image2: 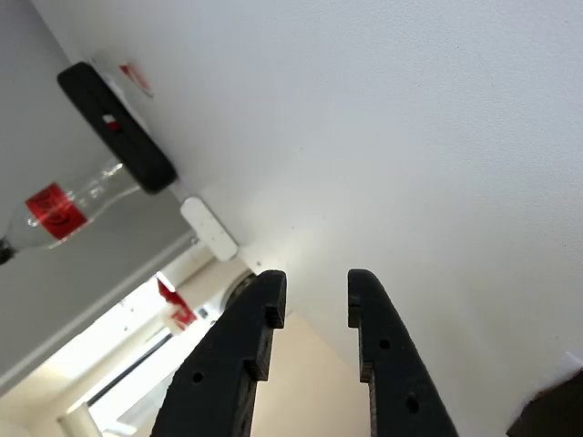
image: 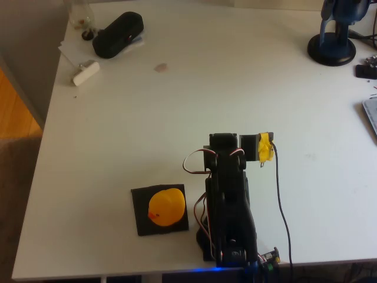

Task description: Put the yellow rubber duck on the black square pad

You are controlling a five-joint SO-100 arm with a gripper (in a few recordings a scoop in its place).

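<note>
duck: the yellow rubber duck (image: 166, 207) sits on the black square pad (image: 141, 203) in the overhead view, filling most of it, its small orange beak toward the lower left; dark pad shows along the left edge and the corners
pad: lies flat on the white counter (image: 194, 106) near the front edge, just left of the arm's base
arm: the black arm (image: 230, 206) is folded back over its own base, beside the pad and apart from the duck; a bit of yellow tape (image: 265, 147) marks its upper end
hand: the hand (image2: 310, 314) in the wrist view has its two black fingers slightly parted with nothing between them, so it holds nothing; it points across bare counter toward the far corner
far corner: a black oblong case (image: 118, 34), a small white block (image: 86, 72) and a clear bottle (image2: 64, 205) with a red label, all well apart from the pad
step: by my reading the placing is done and the arm is parked at rest
next move: little is called for; at most a check that the duck rests squarely within the pad's edges and does not roll
</note>
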